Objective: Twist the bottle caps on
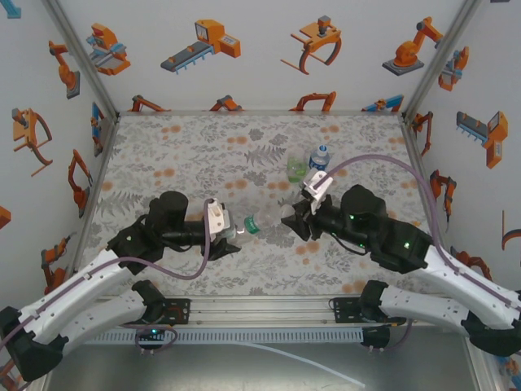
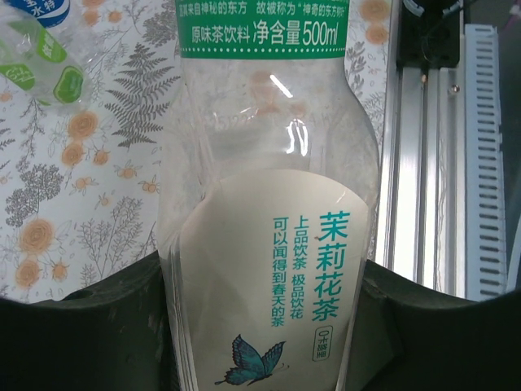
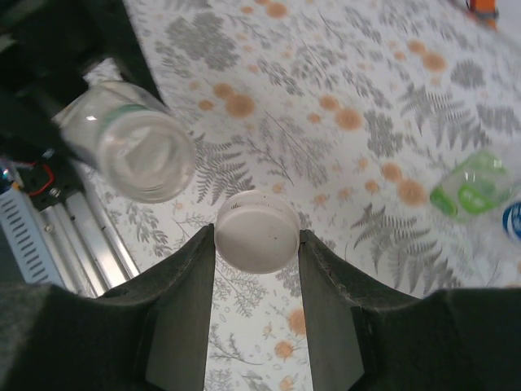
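My left gripper (image 1: 230, 234) (image 2: 264, 314) is shut on a colourless bottle (image 1: 259, 221) (image 2: 269, 187) with a white label and a green band. It holds the bottle level above the table, open mouth (image 3: 146, 155) facing right. The right gripper (image 1: 291, 217) (image 3: 256, 248) is shut on a white bottle cap (image 3: 256, 230) (image 1: 285, 214), pinched by its rim between both fingertips. In the right wrist view the cap sits just right of and below the mouth, apart from it. A green-tinted bottle (image 1: 295, 169) (image 3: 476, 187) and a blue-labelled bottle (image 1: 319, 156) lie behind.
The floral table cover (image 1: 187, 155) runs to the back wall. An aluminium rail (image 1: 260, 309) (image 2: 440, 163) borders the near edge by the arm bases. A purple cable (image 1: 383, 159) arcs over the right arm.
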Robot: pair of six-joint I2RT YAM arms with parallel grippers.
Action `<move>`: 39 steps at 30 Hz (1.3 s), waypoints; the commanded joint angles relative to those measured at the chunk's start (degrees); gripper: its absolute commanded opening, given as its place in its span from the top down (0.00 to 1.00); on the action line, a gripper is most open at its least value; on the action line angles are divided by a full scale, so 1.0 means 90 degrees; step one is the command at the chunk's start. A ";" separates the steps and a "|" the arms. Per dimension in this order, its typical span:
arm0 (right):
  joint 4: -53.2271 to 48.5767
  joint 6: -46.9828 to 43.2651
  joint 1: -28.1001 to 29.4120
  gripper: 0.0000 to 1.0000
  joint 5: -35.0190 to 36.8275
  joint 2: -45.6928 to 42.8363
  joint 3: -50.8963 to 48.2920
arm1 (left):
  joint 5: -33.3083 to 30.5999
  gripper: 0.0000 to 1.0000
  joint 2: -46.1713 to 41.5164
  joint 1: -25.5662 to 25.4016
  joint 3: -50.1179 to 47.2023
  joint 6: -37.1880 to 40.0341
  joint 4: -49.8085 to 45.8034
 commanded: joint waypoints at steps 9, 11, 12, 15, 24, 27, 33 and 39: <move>-0.0213 -0.2107 0.0009 0.94 -0.2923 0.0079 0.0618 | 0.0493 1.00 0.0021 -0.0104 0.0605 0.1066 -0.0996; -0.0251 -0.2235 0.0013 0.94 -0.3214 0.0187 0.0688 | 0.0517 1.00 0.0050 -0.0134 0.0640 0.1185 -0.1114; -0.0298 -0.2280 0.0007 0.95 -0.3322 0.0252 0.0726 | 0.0512 1.00 0.0054 -0.0149 0.0653 0.1208 -0.1141; -0.0521 -0.2398 0.0013 0.96 -0.3484 0.0421 0.0849 | 0.0620 1.00 0.0045 -0.0161 0.0675 0.1250 -0.1143; -0.0478 -0.2455 0.0014 0.97 -0.3452 0.0600 0.0871 | 0.0938 1.00 0.0068 -0.0193 0.0685 0.1384 -0.1147; -0.0433 -0.2460 0.0007 0.97 -0.3268 0.0590 0.0849 | 0.0983 1.00 0.0042 -0.0193 0.0685 0.1404 -0.1150; -0.0377 -0.2472 0.0012 0.98 -0.3283 0.0629 0.0856 | 0.1057 1.00 0.0046 -0.0195 0.0666 0.1433 -0.1148; -0.0345 -0.2445 0.0009 0.98 -0.3747 0.0741 0.0880 | 0.1055 1.00 0.0055 -0.0203 0.0647 0.1407 -0.1114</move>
